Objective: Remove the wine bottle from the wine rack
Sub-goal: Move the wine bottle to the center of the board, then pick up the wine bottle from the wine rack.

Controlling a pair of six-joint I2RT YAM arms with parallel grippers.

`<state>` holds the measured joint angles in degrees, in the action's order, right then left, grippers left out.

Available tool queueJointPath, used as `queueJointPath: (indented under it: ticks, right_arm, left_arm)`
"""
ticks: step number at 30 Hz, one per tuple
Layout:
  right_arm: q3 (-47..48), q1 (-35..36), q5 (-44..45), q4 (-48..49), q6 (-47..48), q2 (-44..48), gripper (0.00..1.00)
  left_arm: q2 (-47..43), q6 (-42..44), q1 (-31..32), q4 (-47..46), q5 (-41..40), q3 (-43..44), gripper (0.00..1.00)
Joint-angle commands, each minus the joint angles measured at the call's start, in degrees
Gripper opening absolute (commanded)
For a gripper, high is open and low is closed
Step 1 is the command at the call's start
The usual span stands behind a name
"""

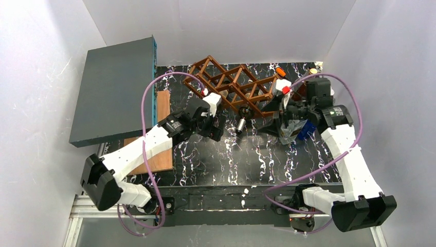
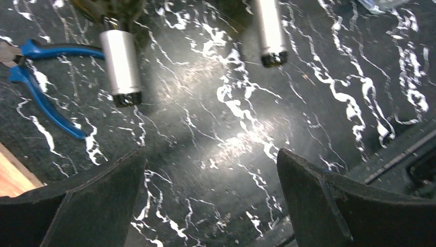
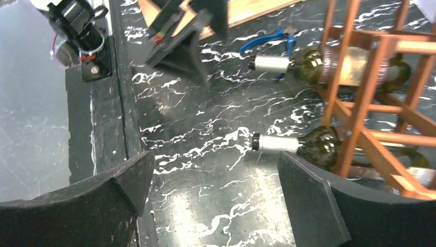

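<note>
The brown wooden wine rack (image 1: 231,85) lies across the back of the black marbled table. Two green wine bottles lie in its cells with their silver-capped necks sticking out toward me. The right wrist view shows one bottle (image 3: 313,146) close by my right finger and the other (image 3: 313,64) further off in the rack (image 3: 360,103). Only one neck (image 1: 240,125) shows from above. My left gripper (image 1: 213,129) is open just left of that neck, with both necks (image 2: 121,67) (image 2: 271,31) ahead of it. My right gripper (image 1: 278,126) is open and empty at the rack's right end.
A large grey flat box (image 1: 115,87) stands at the back left, with a wooden board (image 1: 162,134) beside it. Blue-handled pliers (image 2: 41,77) lie on the table left of the necks. A crinkled clear bag and a blue item (image 1: 307,128) sit under my right wrist.
</note>
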<state>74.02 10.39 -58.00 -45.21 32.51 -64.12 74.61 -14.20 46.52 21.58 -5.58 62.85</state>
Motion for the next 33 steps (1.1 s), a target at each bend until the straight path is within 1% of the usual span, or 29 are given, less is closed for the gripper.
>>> queueJointPath:
  ticks: [1, 2, 4, 5, 6, 10, 11, 13, 14, 17, 23, 26, 29, 32, 33]
  right_arm:
    - [-6.72, 4.44, 2.03, 2.35, 2.64, 0.45, 0.98]
    - [-8.31, 5.16, 2.33, 3.61, 2.73, 0.76, 0.98]
    - [-13.27, 6.99, -3.07, 4.71, 6.74, 1.01, 0.98]
    - [-14.78, 7.63, -3.81, 5.08, 7.79, 1.41, 0.98]
    - [-16.18, 7.97, -4.09, 5.93, 8.35, 1.99, 0.98]
    - [-20.58, 7.96, -4.87, 10.1, 8.61, 2.07, 0.98]
    - [-21.37, 8.0, -4.8, 9.99, 9.36, 1.68, 0.98]
    - [-21.28, 8.36, -3.69, 6.26, 15.21, 0.88, 0.98]
    - [-21.06, 8.72, -3.25, 5.63, 16.09, 0.5, 0.98]
    - [-20.71, 9.03, -4.48, 3.73, 17.71, 0.34, 0.98]
    - [-22.45, 9.03, -3.64, 4.47, 18.08, 1.21, 0.98]
    - [-22.67, 9.03, -3.4, 4.6, 18.11, 0.97, 0.99]
    - [-23.01, 9.03, -3.56, 4.58, 18.08, 0.84, 0.99]
    - [-23.19, 9.03, -3.57, 4.6, 18.11, 0.75, 0.99]
    - [-23.21, 8.96, -3.45, 4.65, 18.1, 0.75, 0.98]
  left_arm:
    - [4.97, 4.18, -5.65, -3.82, -2.32, 3.83, 0.98]
    - [6.45, 5.2, -6.86, -5.24, -2.51, 4.13, 0.98]
    - [11.03, 9.96, -9.72, -10.47, -2.14, 4.74, 0.98]
    - [12.7, 11.56, -11.29, -13.4, -0.42, 4.48, 0.94]
    - [14.47, 13.26, -12.48, -16.48, 1.13, 3.84, 0.92]
    - [17.14, 13.28, -14.57, -20.82, 5.15, 3.13, 0.9]
    - [17.87, 12.78, -15.18, -21.18, 6.54, 3.03, 0.89]
    - [18.98, 11.43, -16.38, -23.54, 8.88, 2.63, 0.87]
    - [19.4, 11.17, -16.74, -24.42, 9.82, 2.38, 0.86]
    - [21.3, 11.27, -17.15, -24.83, 10.82, 3.05, 0.83]
    - [24.33, 10.35, -17.12, -25.33, 11.77, 3.86, 0.77]
    - [25.11, 9.64, -17.16, -25.8, 11.78, 3.71, 0.75]
    - [25.63, 9.23, -17.12, -27.09, 12.1, 3.11, 0.71]
    - [26.0, 9.1, -17.16, -28.86, 12.11, 2.44, 0.7]
    - [26.23, 9.1, -17.17, -29.28, 12.13, 2.3, 0.68]
